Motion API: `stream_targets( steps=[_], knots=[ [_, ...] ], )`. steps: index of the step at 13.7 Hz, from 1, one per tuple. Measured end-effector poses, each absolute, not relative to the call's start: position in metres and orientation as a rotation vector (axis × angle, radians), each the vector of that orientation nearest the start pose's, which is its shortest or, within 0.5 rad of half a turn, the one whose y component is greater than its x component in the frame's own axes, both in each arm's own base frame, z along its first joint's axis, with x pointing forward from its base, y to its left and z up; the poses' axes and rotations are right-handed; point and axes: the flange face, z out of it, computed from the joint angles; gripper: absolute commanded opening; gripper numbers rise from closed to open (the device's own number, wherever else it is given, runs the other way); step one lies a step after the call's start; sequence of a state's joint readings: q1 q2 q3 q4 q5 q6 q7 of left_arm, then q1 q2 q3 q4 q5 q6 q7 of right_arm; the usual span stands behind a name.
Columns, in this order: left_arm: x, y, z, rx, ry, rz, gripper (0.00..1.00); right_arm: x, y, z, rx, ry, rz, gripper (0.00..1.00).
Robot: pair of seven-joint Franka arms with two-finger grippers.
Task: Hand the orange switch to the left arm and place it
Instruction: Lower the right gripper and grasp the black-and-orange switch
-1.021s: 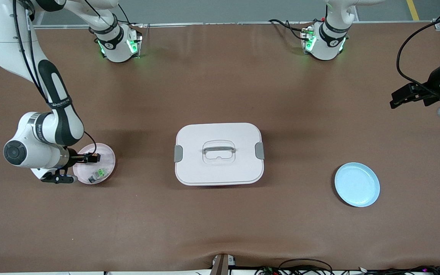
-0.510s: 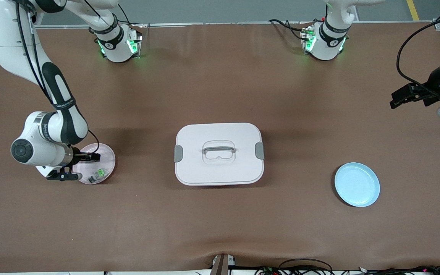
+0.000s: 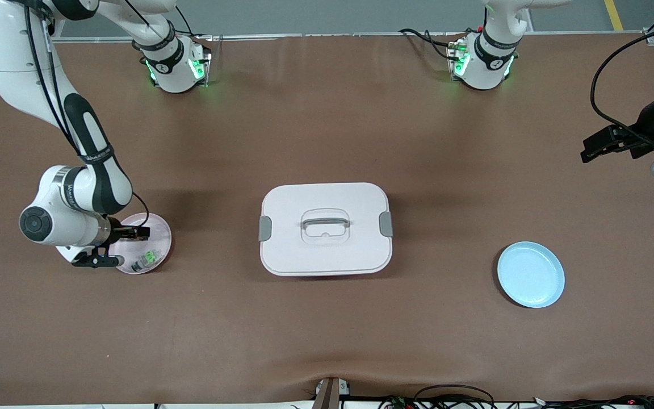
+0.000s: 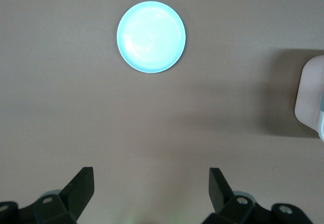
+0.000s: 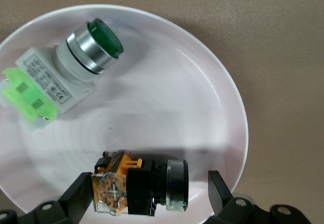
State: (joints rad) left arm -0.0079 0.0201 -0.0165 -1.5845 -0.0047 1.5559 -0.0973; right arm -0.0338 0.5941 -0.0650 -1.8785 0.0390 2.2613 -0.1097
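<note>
Brown counter (image 3: 327,113): right tool (image 5: 147,186) spread around orange switch (image 5: 139,186) — may slip; left tool (image 4: 152,188) spread, waiting.

The orange switch (image 5: 142,186) lies on the pink plate (image 5: 223,113) between the right gripper's (image 5: 152,193) spread fingers (image 5: 81,188); a green switch (image 5: 66,77) sits ahead.

The large white rounded-rectangular lidded box (image 3: 325,228) with grey side latches stands mid-surface between the round pink plate (image 3: 156,233) and the round light-blue plate (image 3: 530,274), with bare brown surface (image 3: 327,335) open on every side of it.
</note>
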Motion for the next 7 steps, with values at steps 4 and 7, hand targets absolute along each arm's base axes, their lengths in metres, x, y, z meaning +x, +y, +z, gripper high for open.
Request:
stream_targets(
  steps=[4,7],
  knots=[
    [0.558,-0.014,0.6054,-3.141,-0.115,0.077,1.0,0.608,-0.0581,0.1713,-3.111,0.004,0.337,0.27],
    [0.558,-0.014,0.6054,-3.141,-0.115,0.077,1.0,0.6081,-0.0583,0.1714,-3.108,-0.026,0.337,0.0]
  ],
)
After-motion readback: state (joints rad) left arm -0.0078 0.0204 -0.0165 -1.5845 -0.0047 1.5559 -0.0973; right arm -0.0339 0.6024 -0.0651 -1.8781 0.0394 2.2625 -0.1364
